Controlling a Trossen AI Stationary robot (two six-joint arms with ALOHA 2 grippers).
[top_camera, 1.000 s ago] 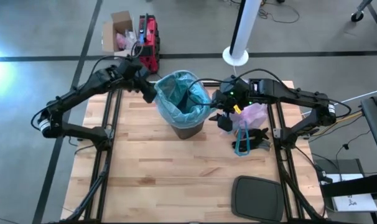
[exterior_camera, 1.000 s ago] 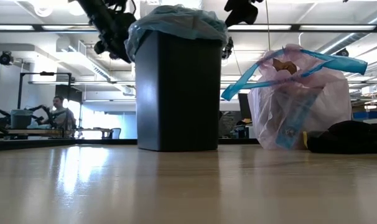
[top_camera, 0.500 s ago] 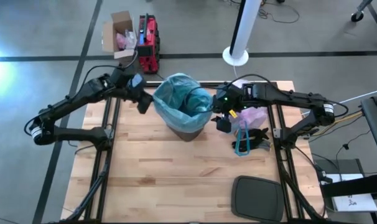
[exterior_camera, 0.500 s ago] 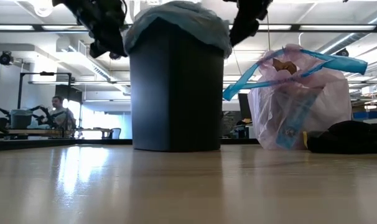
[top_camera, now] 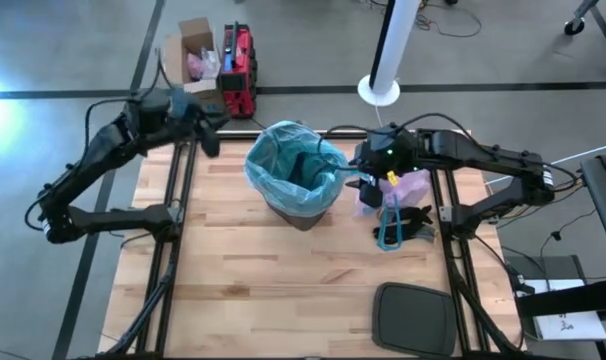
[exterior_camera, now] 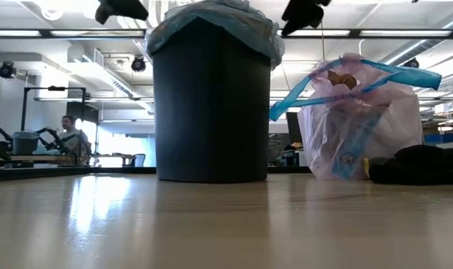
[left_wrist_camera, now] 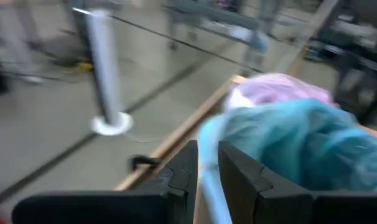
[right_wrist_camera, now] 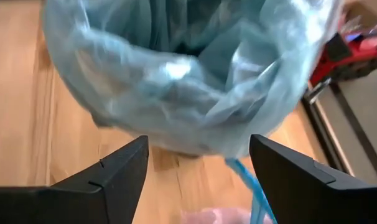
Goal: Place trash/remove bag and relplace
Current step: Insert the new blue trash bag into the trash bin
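Observation:
The black bin (exterior_camera: 210, 104) stands at the table's middle far side, lined with a light-blue bag (top_camera: 288, 165) whose rim is folded over its top. To its right the filled lavender-pink bag (exterior_camera: 361, 119) rests on its bottom, with its blue drawstring loops (top_camera: 390, 225) spread. A brown scrap of trash (exterior_camera: 344, 78) shows through its top. My left gripper (top_camera: 209, 135) hangs high off the bin's far left, its fingers nearly together (left_wrist_camera: 206, 149). My right gripper (top_camera: 365, 178) hovers open beside the bin's right rim, and the lined bin lies ahead between its fingers (right_wrist_camera: 198, 146). My left gripper has a pale blue strip (left_wrist_camera: 208, 168) showing in the narrow gap between its fingers, and that view is blurred. I cannot tell whether the fingers touch it. My right gripper touches nothing.
A dark bundle (top_camera: 418, 222) lies by the pink bag at the right edge. A grey lid (top_camera: 413, 318) lies at the near right. Bare wood spreads across the table's near half and left side. Beyond the far left corner stand a red case (top_camera: 240, 68) and a cardboard box (top_camera: 191, 50).
My left gripper has left the bin's left rim, risen and drawn back toward the table's far left corner, tipping toward level. The bin has slid slightly toward the near left. My right gripper has stayed open by the right rim.

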